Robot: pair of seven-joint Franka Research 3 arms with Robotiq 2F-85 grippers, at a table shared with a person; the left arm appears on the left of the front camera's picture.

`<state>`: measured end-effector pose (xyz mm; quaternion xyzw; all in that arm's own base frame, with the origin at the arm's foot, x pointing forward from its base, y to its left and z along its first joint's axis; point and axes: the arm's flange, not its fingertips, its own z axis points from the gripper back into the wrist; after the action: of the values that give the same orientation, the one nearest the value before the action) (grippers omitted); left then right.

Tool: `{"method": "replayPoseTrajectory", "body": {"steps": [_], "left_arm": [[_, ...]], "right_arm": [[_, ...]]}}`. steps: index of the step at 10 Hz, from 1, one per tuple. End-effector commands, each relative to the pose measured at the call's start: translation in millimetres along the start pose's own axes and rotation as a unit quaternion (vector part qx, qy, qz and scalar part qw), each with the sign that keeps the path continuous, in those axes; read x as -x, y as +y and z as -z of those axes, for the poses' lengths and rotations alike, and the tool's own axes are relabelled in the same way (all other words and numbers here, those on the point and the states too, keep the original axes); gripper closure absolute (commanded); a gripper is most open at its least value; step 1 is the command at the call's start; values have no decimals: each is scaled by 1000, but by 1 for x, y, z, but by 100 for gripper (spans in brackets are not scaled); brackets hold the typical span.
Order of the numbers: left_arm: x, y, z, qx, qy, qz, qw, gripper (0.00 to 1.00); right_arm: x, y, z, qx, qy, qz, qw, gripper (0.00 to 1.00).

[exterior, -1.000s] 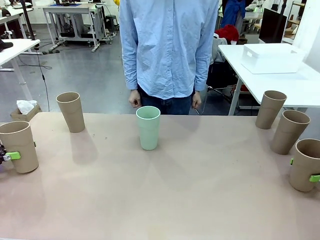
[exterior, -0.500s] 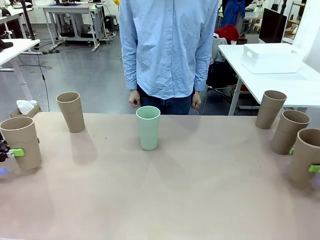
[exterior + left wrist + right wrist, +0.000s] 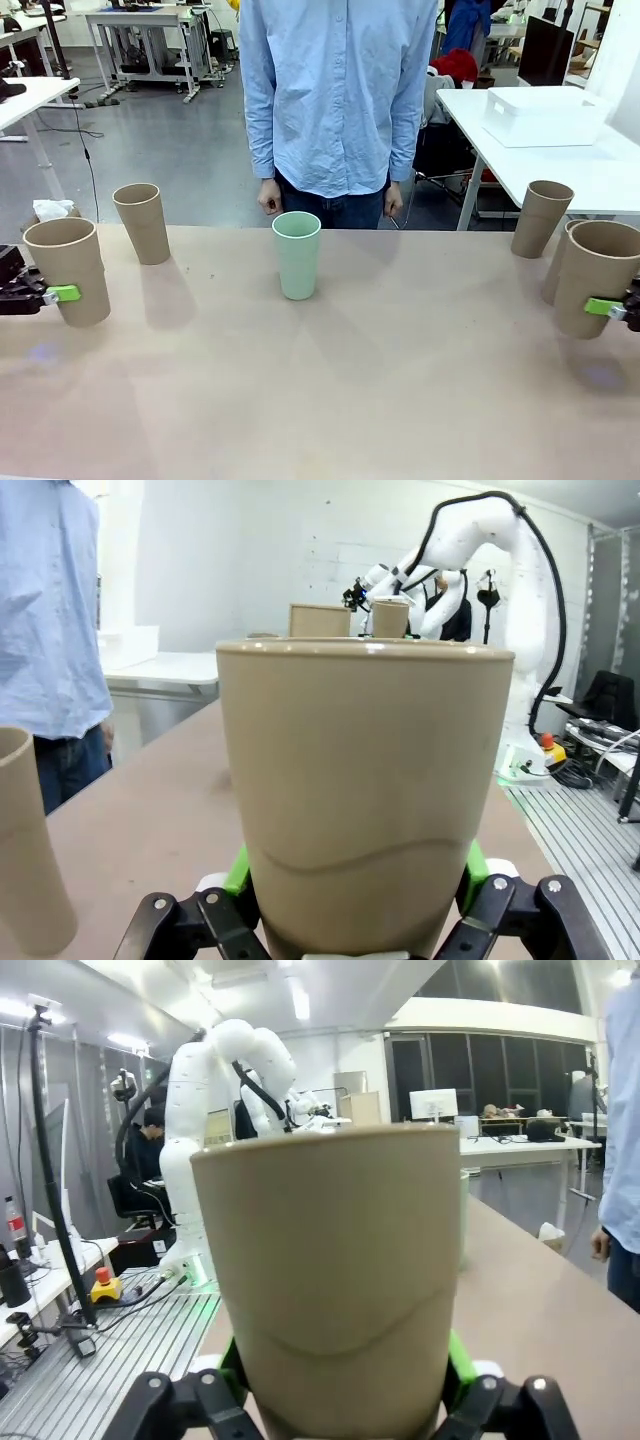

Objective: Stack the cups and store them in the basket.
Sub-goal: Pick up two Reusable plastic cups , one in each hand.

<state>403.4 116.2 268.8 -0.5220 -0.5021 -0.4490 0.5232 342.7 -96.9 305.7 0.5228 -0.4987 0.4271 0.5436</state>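
My left gripper (image 3: 58, 294) is shut on a tan cup (image 3: 68, 268) at the table's far left and holds it just above the surface. The same cup (image 3: 362, 790) stands upright between the green pads (image 3: 238, 870). At the far right my right gripper (image 3: 604, 308) is shut on another tan cup (image 3: 594, 276), also raised, and seen close up (image 3: 335, 1270). The mint green cup (image 3: 297, 254) stands in the middle near the far edge. Loose tan cups stand at the back left (image 3: 142, 222) and back right (image 3: 541, 218); a third (image 3: 553, 268) is half hidden behind the right held cup. The white basket (image 3: 545, 118) sits on a separate white table beyond.
A person in a blue shirt stands at the far edge, hands (image 3: 268, 202) hanging at their sides, behind the mint cup. The white table (image 3: 600, 175) with the basket is apart from my table, to the back right.
Both grippers have lifted their tan cups off the table. The left cup has moved up and right, the right cup up and slightly left, now covering part of the cup behind it.
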Motion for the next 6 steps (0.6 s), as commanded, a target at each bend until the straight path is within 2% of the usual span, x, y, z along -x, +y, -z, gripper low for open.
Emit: {"method": "replayPoseTrajectory", "body": {"steps": [1,3,4,6], "left_arm": [[-25,-22,24,-36,-16,27,999,14],[-24,-20,44,-48,-32,39,998,14],[-20,-14,20,-18,-16,22,999,14],[-20,-14,20,-18,-16,22,999,14]], "right_arm": [[-26,21,38,29,-3,-6,1000,14],[-28,20,46,-31,-25,30,999,14],[-18,13,26,2,-1,-8,1000,14],[-18,13,26,2,-1,-8,1000,14]]}}
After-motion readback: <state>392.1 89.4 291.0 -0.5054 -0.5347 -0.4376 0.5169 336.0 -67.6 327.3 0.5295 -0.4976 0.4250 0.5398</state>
